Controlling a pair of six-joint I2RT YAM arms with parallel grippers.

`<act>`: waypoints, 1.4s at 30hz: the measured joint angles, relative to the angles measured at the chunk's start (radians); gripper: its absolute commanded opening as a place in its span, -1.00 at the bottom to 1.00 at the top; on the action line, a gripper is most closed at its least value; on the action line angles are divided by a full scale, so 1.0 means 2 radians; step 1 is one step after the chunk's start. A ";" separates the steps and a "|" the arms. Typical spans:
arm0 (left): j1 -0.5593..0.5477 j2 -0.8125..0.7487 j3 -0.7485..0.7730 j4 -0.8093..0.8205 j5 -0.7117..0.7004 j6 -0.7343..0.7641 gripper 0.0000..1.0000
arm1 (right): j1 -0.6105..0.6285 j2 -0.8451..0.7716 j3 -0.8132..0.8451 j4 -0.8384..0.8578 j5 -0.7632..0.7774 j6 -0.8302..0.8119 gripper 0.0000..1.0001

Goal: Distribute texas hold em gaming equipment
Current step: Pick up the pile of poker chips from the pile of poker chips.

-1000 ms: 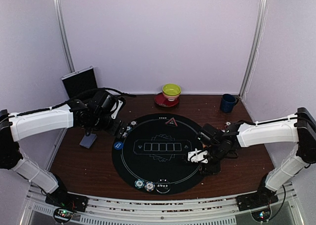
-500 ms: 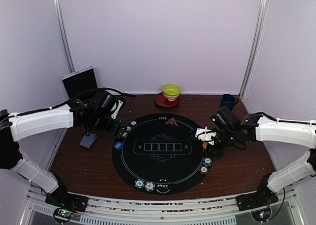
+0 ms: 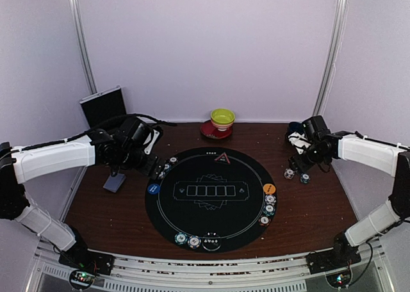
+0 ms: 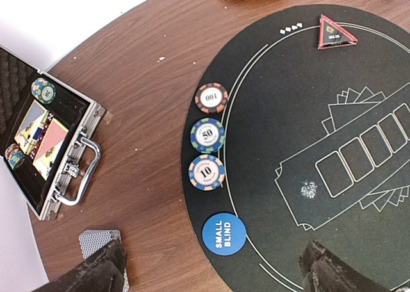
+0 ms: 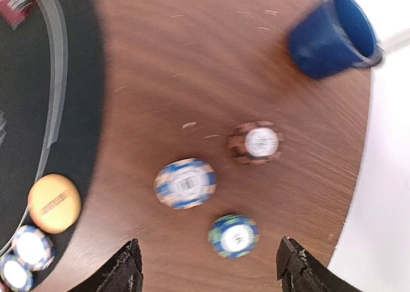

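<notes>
- The left hand (image 4: pixel 214 257) is hovering over the left edge of the round black mat (image 4: pixel 333 113). Its fingers (image 4: pixel 96 273) are standing wide apart with nothing between them.
- Three chips are lying in a row at that edge of the mat, each just beside the next: a 100 chip (image 4: pixel 211 98), a 50 chip (image 4: pixel 207 135) and a 10 chip (image 4: pixel 206 173).
- A blue disc (image 4: pixel 223 234) reading SMALL BLIND is lying on the mat just past the 10 chip, under the gap of the left hand.
- A deck (image 4: pixel 99 241) of grey-backed cards is lying on the bare counter (image 3: pixel 115 215), and the left finger is partly hiding it.
- An open case (image 4: pixel 77 157) is sitting at the counter's far left, holding cards and a few chips.
- The right hand (image 5: pixel 209 244) is hovering over bare wood to the right of the mat, near the mug (image 5: pixel 333 36). Its fingers are apart and are gripping nothing.
- Three loose chips are lying on the wood under it, apart from one another: a brown chip (image 5: pixel 255 142), a blue-white chip (image 5: pixel 185 183) and a green chip (image 5: pixel 234 235). That view is blurring, so their numbers cannot be read.
- An orange disc (image 5: pixel 54 203) is lying at the mat's right edge, with a short row of chips (image 3: pixel 270 204) running on from it along the rim.
- Three more chips (image 3: pixel 194 242) are lying at the mat's near edge.
- A bowl (image 3: pixel 222 118) is sitting on a red saucer at the far side of the counter.
</notes>
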 measured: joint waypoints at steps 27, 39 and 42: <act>0.000 0.000 0.000 0.000 0.000 0.000 0.96 | -0.081 0.211 0.162 -0.017 0.009 0.089 0.45; 0.000 0.000 0.000 0.000 0.000 0.000 0.96 | -0.082 0.230 0.162 -0.002 -0.010 0.091 0.41; 0.000 0.000 0.000 0.000 0.000 0.000 0.96 | -0.082 0.234 0.162 -0.001 -0.010 0.092 0.39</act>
